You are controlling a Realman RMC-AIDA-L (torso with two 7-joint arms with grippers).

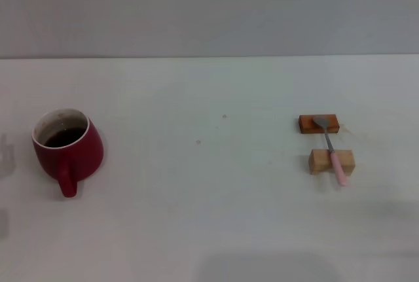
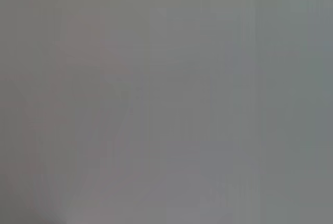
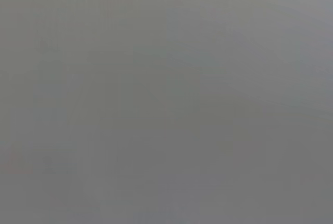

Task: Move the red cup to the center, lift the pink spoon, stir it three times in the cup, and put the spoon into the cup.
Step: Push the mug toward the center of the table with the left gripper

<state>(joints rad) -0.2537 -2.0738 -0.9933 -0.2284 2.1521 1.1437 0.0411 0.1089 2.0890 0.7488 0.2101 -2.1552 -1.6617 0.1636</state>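
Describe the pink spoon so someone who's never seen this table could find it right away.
Start at the white table and look to its right side, far from the red cup on the left. Two small blocks sit there, a reddish-brown block farther back and a tan wooden block nearer. The pink spoon bridges them: it is the only slim thing there, grey metal bowl on the far block, pale pink handle over the near one.

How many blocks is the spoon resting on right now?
2: the reddish-brown block under the pink spoon's bowl, farther from the robot, and the tan wooden block under its handle, nearer. None appear hidden.
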